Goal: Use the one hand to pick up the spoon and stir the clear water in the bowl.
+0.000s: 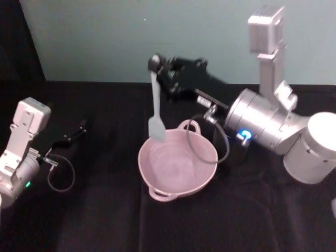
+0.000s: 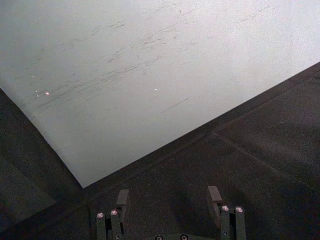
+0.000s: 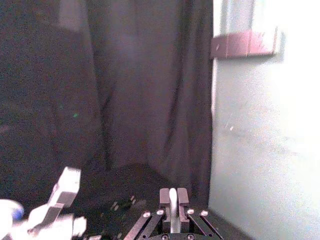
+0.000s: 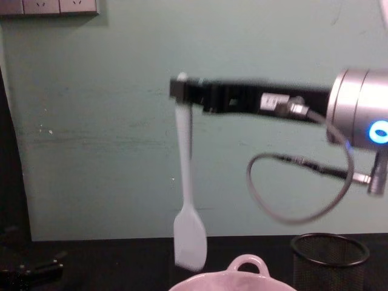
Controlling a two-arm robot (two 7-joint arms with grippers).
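Facing the pink bowl [image 1: 177, 163] on the black worktop [image 1: 105, 220]. Resting the left gripper [image 2: 168, 194] well left of the bowl, jaws spread, gripping nothing. Dangling the white spoon [image 1: 156, 113] upright over the bowl's far left rim, head down, seemingly just clear of it. Pinching the handle's top in the right gripper [image 1: 155, 66], above and beyond the bowl.

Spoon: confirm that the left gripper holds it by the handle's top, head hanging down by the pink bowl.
Wrong arm. The right gripper holds the spoon by the handle's top, head hanging down by the pink bowl, as the head view shows. The left gripper is parked open at the left.
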